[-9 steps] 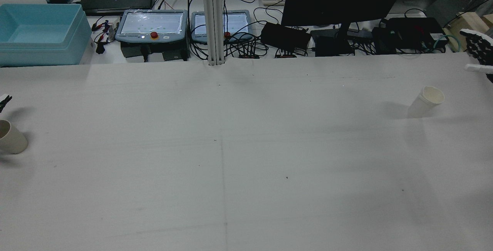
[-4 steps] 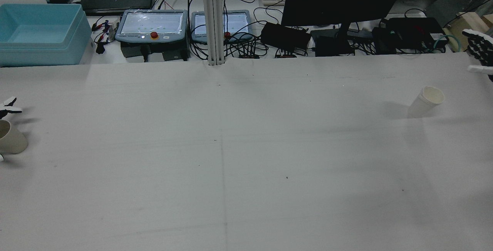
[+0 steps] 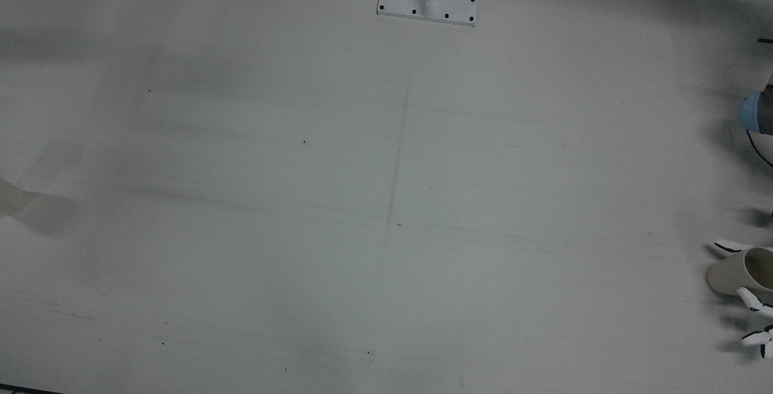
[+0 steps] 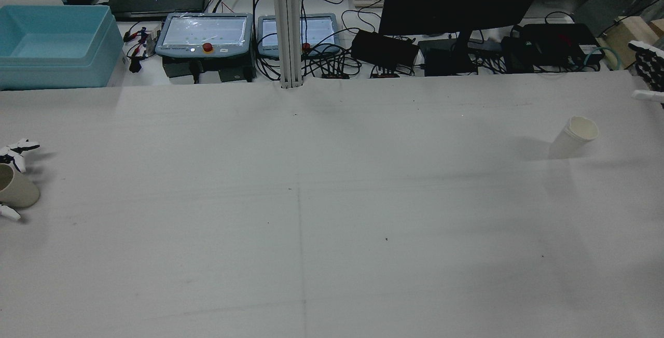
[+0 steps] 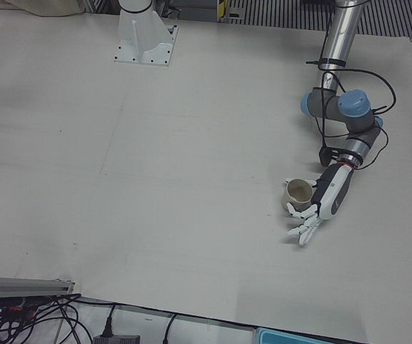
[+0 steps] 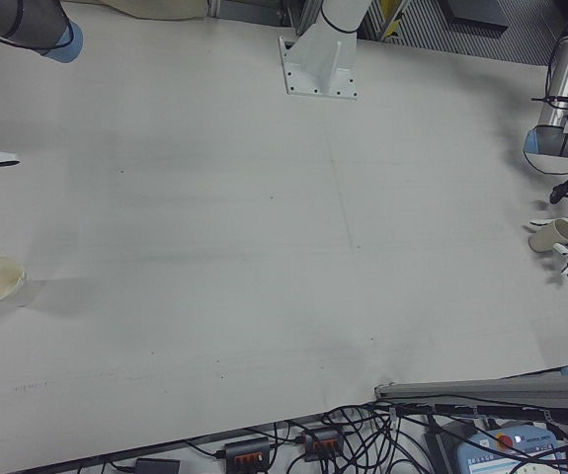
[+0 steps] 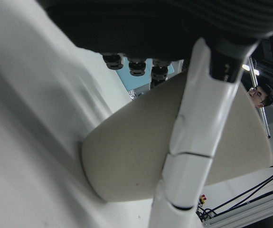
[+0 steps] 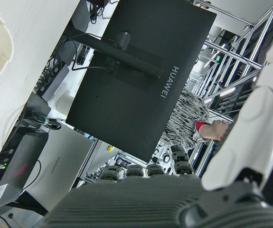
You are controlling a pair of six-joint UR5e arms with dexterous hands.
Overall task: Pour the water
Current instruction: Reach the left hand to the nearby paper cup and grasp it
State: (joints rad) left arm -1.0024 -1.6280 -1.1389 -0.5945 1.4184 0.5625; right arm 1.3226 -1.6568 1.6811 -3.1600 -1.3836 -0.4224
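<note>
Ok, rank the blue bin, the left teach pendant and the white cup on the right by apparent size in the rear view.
1. Blue bin, clearly largest.
2. Left teach pendant.
3. White cup, smallest, though it stands nearer the camera than the other two.

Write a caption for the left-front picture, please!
The robot's left hand closes around a beige cup standing on the white table.
</note>
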